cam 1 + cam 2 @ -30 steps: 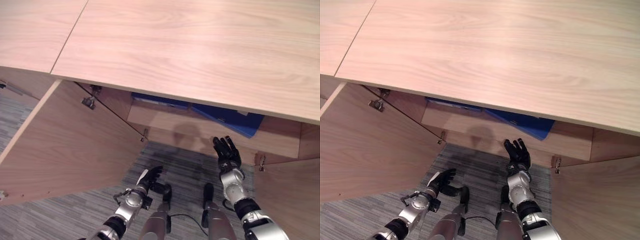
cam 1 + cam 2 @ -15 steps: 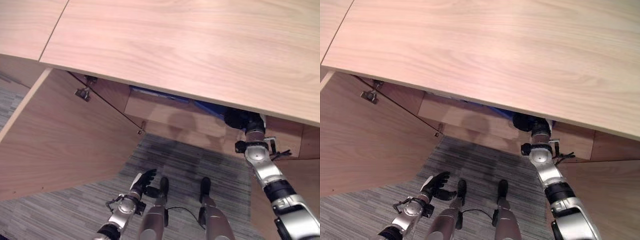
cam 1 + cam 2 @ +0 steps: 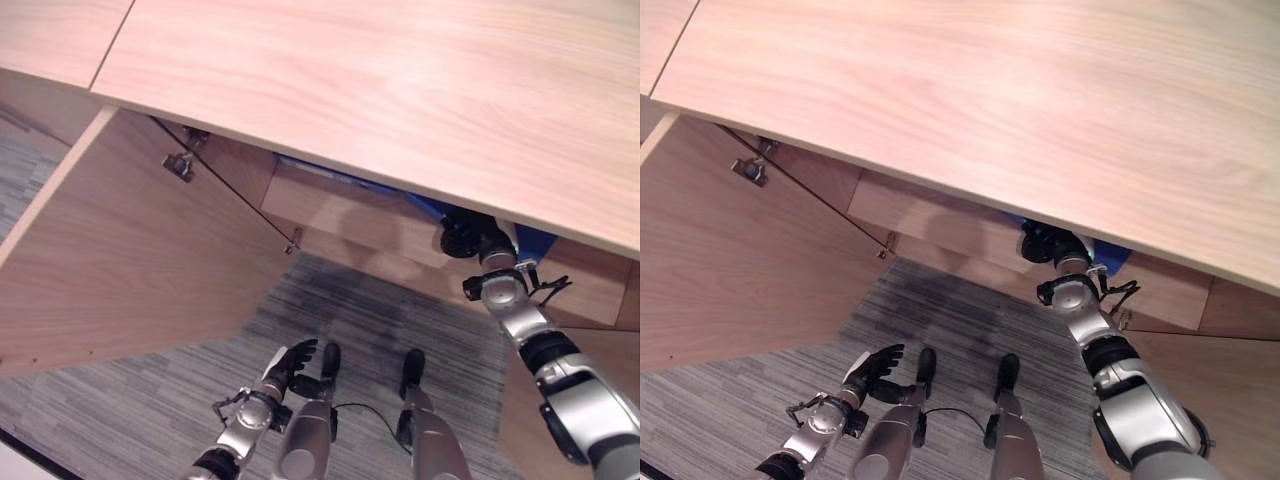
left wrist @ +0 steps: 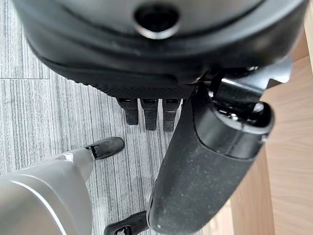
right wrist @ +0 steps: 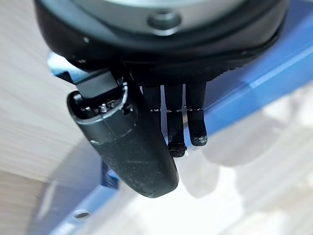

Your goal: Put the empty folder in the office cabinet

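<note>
Reaching under the pale wooden top of the office cabinet (image 3: 400, 90), the right robot hand (image 3: 465, 235) is at the blue plastic folder (image 3: 535, 243), which already lies on the light wood shelf (image 3: 340, 215) inside, with one corner showing past the top's front edge.

The step in hand looks like seating the folder fully in the cabinet. To do that well, I would press flat and straight toward the back, with the fingers spread along the folder's near edge so it slides without turning. The push should stay low and level, since the folder looks thin and stiff and may tip or ride up if it is pressed from one corner. The wrist also needs room under the overhanging top, so the forearm should keep its shallow angle and not rise.

Seen from its own wrist, the right robot hand has its fingers (image 5: 188, 125) curled closed, thumb alongside, held just over the folder's blue face near its edge. It grasps nothing; whether the fingertips actually touch the surface I cannot tell. The right arm is stretched forward and up from the lower right, wrist level with the shelf.

The left robot hand (image 3: 288, 362) hangs low over the grey striped carpet (image 3: 150, 430), fingers loosely extended and empty, beside the open wooden cabinet door (image 3: 130, 270).
</note>
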### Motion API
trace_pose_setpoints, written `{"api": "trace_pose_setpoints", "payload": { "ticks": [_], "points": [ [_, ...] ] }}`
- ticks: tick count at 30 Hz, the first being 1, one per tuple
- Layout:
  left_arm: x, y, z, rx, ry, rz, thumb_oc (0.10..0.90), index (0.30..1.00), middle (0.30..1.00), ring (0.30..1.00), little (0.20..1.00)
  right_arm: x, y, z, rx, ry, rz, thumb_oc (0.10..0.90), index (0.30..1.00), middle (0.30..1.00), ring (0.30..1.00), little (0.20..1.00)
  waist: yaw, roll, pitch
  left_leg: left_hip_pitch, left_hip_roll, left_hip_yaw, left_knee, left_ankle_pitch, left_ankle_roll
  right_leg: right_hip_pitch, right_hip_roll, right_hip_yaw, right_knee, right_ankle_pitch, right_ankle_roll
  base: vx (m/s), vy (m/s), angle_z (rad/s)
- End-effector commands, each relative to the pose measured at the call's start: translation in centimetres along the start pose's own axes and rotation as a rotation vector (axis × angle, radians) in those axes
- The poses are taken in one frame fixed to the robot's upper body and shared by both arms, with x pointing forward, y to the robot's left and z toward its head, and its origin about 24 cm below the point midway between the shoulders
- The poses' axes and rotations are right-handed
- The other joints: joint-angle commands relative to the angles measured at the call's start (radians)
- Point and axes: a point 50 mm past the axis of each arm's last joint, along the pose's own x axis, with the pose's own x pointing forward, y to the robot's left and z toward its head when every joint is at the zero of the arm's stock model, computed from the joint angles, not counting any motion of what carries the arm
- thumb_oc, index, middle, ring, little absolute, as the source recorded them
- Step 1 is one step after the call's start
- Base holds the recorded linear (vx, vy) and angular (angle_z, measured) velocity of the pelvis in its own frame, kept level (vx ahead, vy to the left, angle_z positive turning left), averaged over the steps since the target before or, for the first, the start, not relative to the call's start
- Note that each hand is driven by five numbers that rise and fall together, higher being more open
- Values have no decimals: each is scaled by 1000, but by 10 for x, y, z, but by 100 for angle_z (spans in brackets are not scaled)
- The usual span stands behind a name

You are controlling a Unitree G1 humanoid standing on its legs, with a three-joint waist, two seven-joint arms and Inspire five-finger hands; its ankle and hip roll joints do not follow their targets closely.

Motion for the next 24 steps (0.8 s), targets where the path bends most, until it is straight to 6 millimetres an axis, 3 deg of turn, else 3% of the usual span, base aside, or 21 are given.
{"api": "trace_pose_setpoints", "payload": {
  "ticks": [1, 9, 19, 23, 24],
  "points": [
    [2, 10, 9, 69, -52, -6, 800, 900, 900, 900, 900, 23, -28, 34, -10, -88, -78, 400, 300, 300, 300, 300, 21, 15, -36, 1, 42, 3, -2, -51, -73, -31, -70, 42, 235, -207, 106, -1, -33, 16],
    [3, 17, 16, 47, -76, 10, 800, 900, 900, 900, 900, 32, -48, 24, 3, 23, -134, 400, 300, 300, 300, 300, 44, 36, -9, -37, 43, -10, 5, -41, -77, -63, -72, 26, 253, -211, 106, -2, -26, 5],
    [-11, 9, 0, 107, -61, -68, 800, 900, 900, 900, 900, 33, -106, -2, 24, 187, -304, 400, 300, 300, 300, 300, 78, 78, 20, -88, 39, -24, 7, -31, -79, -121, -80, 9, 288, -225, 110, -2, -24, 6],
    [-17, 9, -6, 108, -57, -90, 800, 900, 900, 900, 900, 26, -144, -15, 56, 241, -418, 400, 300, 300, 300, 300, 85, 98, 32, -99, 34, -25, 11, -35, -78, -145, -88, 8, 315, -242, 111, 4, -2, 4],
    [-17, 9, -5, 108, -58, -90, 800, 900, 900, 900, 900, 26, -145, -15, 57, 240, -419, 400, 300, 300, 300, 300, 86, 99, 30, -104, 35, -25, 10, -30, -77, -147, -86, 8, 310, -234, 111, 7, -2, 12]
  ]
}}
